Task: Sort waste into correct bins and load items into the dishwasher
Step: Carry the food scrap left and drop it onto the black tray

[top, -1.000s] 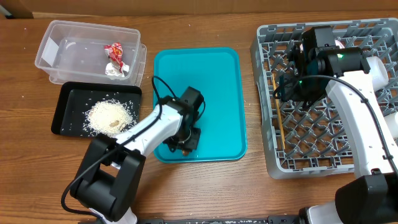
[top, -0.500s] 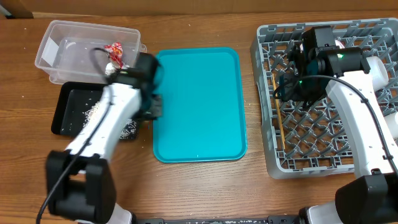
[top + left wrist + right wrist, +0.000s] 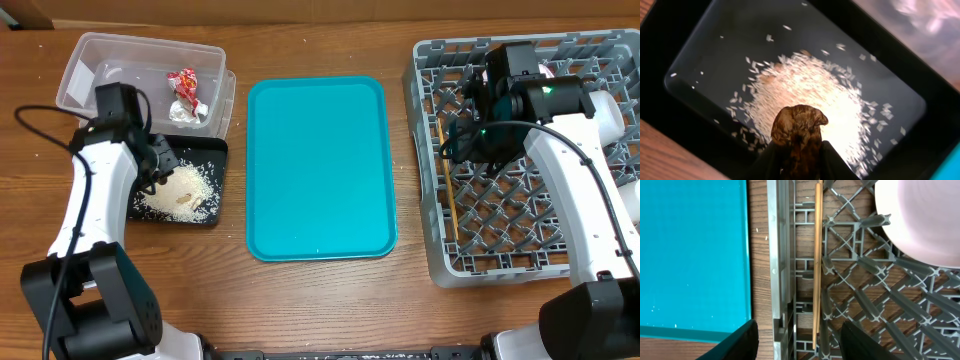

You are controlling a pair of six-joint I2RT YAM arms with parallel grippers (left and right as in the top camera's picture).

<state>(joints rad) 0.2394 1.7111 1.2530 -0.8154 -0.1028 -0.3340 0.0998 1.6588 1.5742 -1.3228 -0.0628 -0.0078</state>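
My left end effector (image 3: 799, 156) is clamped on the small brown food lump (image 3: 799, 125), which looks wrinkled and glossy. It hangs over the heap of loose white rice grains (image 3: 815, 95) in the shallow black rectangular tray (image 3: 695, 50). Stray grains lie scattered across the tray's smooth floor. In the overhead view this tray sits at the left of the frame. The clear rectangular plastic tub (image 3: 100, 60) is just above it in the upper left, and the crumpled red-and-white wrapper (image 3: 185, 90) lies inside the tub. The arm covers the tray's left part.

The fingers of my right end effector (image 3: 802, 340) are spread apart with nothing held. They hang over the left rim of the large square grey plastic dish rack (image 3: 777, 255). The thin wooden chopsticks (image 3: 816, 265) lie lengthwise just inside that rim, among the pegs. The white round plate (image 3: 920, 220) stands in the upper right of the wrist view.

The flat teal serving tray (image 3: 320, 165) fills the middle of the frame. A strip of bare wooden table (image 3: 405, 150) separates it from the rack.
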